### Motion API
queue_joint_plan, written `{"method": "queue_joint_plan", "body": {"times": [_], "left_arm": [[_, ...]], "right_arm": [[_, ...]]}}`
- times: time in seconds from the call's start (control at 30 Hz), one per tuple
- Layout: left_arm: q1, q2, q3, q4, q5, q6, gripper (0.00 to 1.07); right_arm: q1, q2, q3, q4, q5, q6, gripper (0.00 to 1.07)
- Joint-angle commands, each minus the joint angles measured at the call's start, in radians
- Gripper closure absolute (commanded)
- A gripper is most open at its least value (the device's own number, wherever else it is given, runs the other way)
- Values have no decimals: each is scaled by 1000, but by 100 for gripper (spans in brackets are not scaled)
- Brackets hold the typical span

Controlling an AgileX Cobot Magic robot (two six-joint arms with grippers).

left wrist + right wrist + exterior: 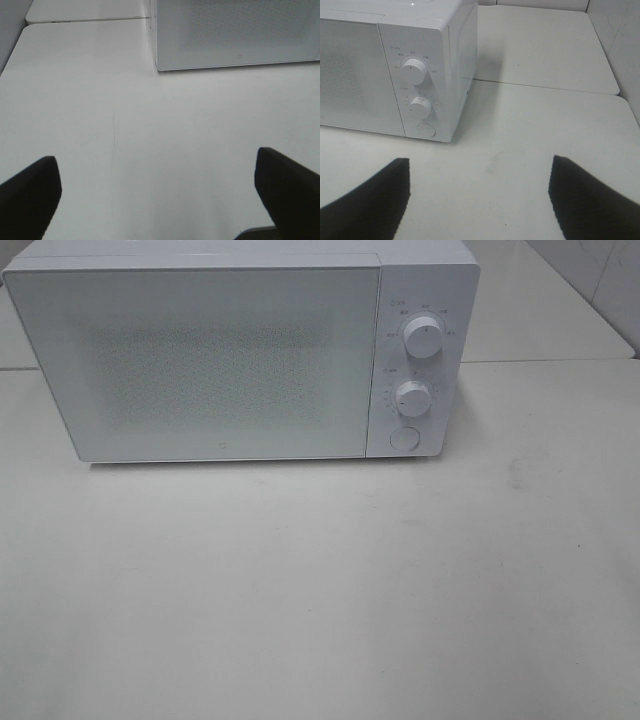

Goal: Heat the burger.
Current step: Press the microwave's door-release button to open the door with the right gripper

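A white microwave (pixel 220 360) is sitting at the back of a pale table (pixel 320 590), and its door (pixel 200 365) is closing off the whole front, flush with the control panel. To the right of the door, an upper knob (pixel 425 337) is standing above a lower knob (pixel 412 397), with a round button (pixel 404 438) below both. A second table (pixel 545 45) is butting up behind the microwave, and a wall (pixel 600 280) is rising behind its right side.

The left gripper (pixel 156 160) is hanging over bare tabletop in front of the microwave's left corner, its dark fingers (pixel 30 195) spread wide with nothing between them. The right gripper (pixel 480 162) is hanging in front of the knobs, fingers (pixel 590 200) likewise spread and empty.

The burger is not showing in any view; the door's speckled panel is too cloudy to see through, so I cannot tell whether it is inside. The markings around the knobs are too small to read.
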Motion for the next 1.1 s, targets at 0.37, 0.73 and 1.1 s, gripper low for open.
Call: {"method": "queue_joint_plan", "body": {"times": [0.37,0.73,1.1], "left_arm": [[-1,-19,2,1,-12,-5,9],[-1,-19,2,1,-12,-5,9],[-1,-19,2,1,-12,-5,9]], "right_arm": [[-4,299,-7,0,-313,-5,32],[-4,494,89,0,-695,29,32],[-1,723,163,0,-1113,29,32]]}}
